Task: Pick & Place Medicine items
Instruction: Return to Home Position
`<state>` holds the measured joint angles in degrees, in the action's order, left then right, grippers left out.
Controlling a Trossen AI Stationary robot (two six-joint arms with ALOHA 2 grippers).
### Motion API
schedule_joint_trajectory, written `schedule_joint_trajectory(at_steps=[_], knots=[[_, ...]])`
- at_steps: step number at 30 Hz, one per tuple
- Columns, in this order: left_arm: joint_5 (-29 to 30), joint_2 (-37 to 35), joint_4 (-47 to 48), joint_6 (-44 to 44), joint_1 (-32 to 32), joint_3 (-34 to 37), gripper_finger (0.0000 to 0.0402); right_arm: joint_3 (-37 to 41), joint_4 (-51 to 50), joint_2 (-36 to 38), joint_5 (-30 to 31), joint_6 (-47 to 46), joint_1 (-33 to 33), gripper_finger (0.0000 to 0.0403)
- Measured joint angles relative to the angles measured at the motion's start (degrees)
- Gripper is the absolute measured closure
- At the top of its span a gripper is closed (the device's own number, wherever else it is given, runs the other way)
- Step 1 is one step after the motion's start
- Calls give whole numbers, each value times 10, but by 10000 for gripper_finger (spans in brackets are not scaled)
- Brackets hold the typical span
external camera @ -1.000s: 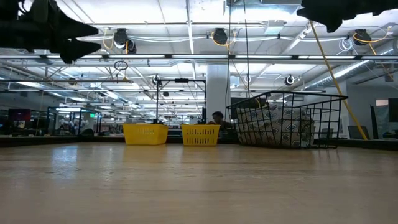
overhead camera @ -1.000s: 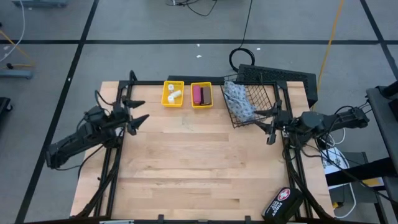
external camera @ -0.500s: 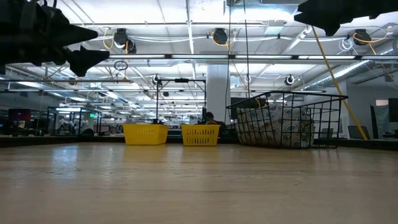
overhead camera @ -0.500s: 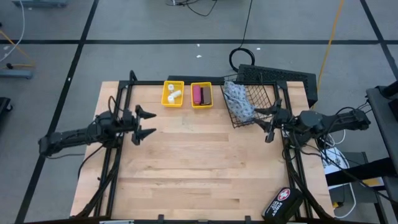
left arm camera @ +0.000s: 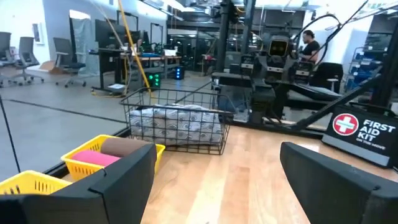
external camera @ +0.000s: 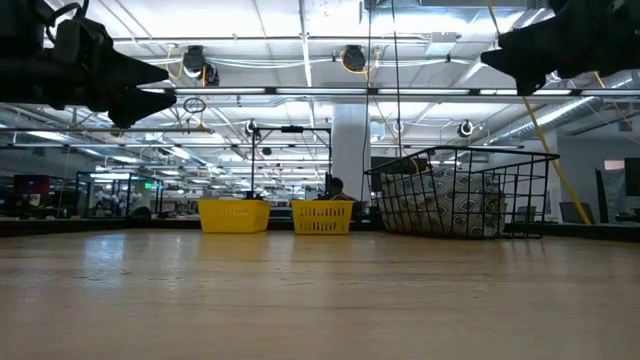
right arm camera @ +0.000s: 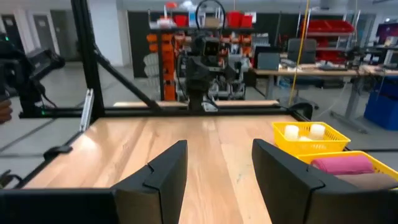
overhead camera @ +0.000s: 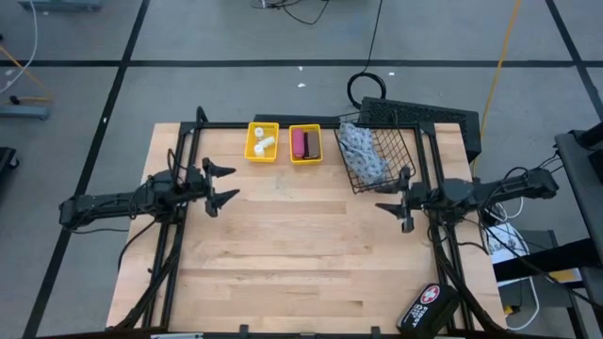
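White bottles lie in the left basket, a small yellow one at the table's far edge. Just beside it stands the right basket, also yellow, with the magenta tube in it. The left wrist view shows a brown block lying against that tube. The blue-white pouch fills the left half of the wire basket, which stands to the right of the yellow pair and close to them.

The left gripper hangs above the table's left edge, well apart from the baskets and pointing toward the middle. Its fingers are spread wide and hold nothing. The right gripper hangs above the table's right side, just in front of the wire basket and pointing toward the left arm. Its fingers are parted too and hold nothing.

A black case with a red-and-white cross lies at the table's near right corner.
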<state>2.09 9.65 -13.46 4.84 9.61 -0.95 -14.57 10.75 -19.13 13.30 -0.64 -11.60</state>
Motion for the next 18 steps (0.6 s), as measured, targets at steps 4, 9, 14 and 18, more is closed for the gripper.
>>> schedule_joint_trajectory(at_steps=[4, 9, 14, 18], knots=[[-5, 0, 7, -18, 0, 0, 50, 43, 55, 4, -3, 8, 0, 234], [-5, 1, 41, -10, 0, 0, 50, 72, 57, 12, -20, 17, 0, 234], [-5, 1, 59, -1, 0, 0, 50, 90, 58, 13, -74, 22, 0, 234], [-5, 1, 60, -13, 0, 0, 50, 100, 58, 14, -90, 23, 0, 234]])
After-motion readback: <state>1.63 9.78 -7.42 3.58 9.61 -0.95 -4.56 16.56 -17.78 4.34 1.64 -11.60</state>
